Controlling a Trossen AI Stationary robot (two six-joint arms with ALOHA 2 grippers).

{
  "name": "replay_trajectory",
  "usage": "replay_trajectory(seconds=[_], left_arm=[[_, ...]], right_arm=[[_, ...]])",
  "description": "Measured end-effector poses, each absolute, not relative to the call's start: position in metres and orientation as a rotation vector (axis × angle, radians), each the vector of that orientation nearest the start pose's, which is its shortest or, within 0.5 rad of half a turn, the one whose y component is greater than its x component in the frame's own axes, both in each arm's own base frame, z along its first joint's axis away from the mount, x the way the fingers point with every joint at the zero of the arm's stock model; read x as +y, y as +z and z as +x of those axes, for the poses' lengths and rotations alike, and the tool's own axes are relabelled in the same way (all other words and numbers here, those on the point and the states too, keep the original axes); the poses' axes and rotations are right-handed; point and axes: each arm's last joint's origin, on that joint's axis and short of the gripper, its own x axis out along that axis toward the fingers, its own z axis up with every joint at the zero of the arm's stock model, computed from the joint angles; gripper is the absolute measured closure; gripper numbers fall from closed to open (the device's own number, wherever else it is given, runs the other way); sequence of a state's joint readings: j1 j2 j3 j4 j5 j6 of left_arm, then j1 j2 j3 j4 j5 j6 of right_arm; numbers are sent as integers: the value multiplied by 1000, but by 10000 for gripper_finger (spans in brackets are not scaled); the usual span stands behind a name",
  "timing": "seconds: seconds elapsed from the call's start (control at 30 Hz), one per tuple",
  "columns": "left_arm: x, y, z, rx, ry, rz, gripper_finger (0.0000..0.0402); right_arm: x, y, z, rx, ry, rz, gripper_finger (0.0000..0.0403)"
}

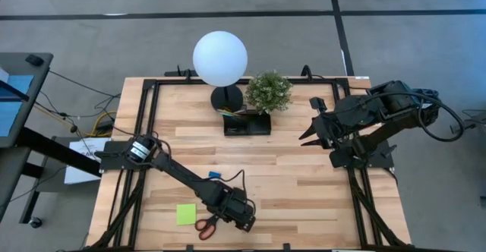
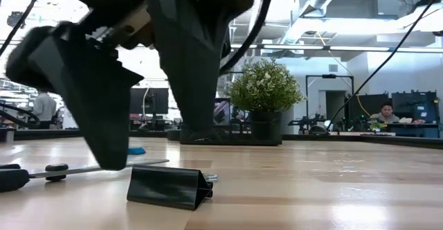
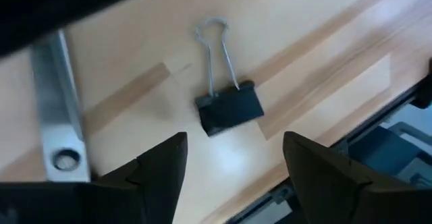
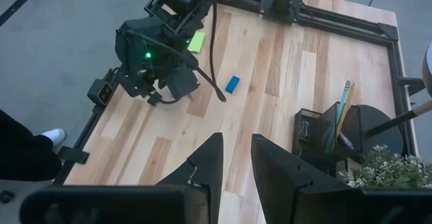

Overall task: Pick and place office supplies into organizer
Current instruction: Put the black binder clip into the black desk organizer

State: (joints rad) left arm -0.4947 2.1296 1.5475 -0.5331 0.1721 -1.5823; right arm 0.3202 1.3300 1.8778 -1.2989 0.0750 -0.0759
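Observation:
A black binder clip (image 3: 229,108) lies flat on the wooden table near its front edge, wire handles (image 3: 214,48) pointing away from my left gripper (image 3: 233,166). That gripper is open and slants down just above the clip (image 2: 169,186), one finger on each side of its line, touching nothing. Red-handled scissors (image 1: 206,223) and a lime-green sticky pad (image 1: 185,214) lie to its left, a blue eraser (image 1: 215,175) farther back. The black organizer (image 1: 247,123) stands at the back with pens (image 4: 344,106) and a clip inside. My right gripper (image 4: 236,150) hangs high at the right, slightly open and empty.
A lamp with a white globe (image 1: 220,57) and a potted plant (image 1: 268,91) stand right behind the organizer. The scissors' blade (image 3: 57,102) lies close beside my left gripper. Black frame rails (image 1: 357,184) run along the table's sides. People sit in the room beyond.

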Motion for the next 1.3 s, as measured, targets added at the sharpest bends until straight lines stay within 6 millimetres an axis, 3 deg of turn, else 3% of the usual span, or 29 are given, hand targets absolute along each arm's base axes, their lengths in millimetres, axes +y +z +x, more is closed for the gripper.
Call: replay_trajectory(seconds=[0.3,0.5,1.07,1.3], left_arm=[[-217,152,388,1219,448,-1192,161],[-220,132,393,1265,446,-1236,161],[-213,126,389,1348,556,-1259,169],[-203,125,392,1362,573,-1275,201]], right_arm=[[63,473,196,730,263,-222,332],[63,473,196,729,263,-223,332],[64,475,200,693,271,-204,332],[82,448,211,780,493,-141,332]])
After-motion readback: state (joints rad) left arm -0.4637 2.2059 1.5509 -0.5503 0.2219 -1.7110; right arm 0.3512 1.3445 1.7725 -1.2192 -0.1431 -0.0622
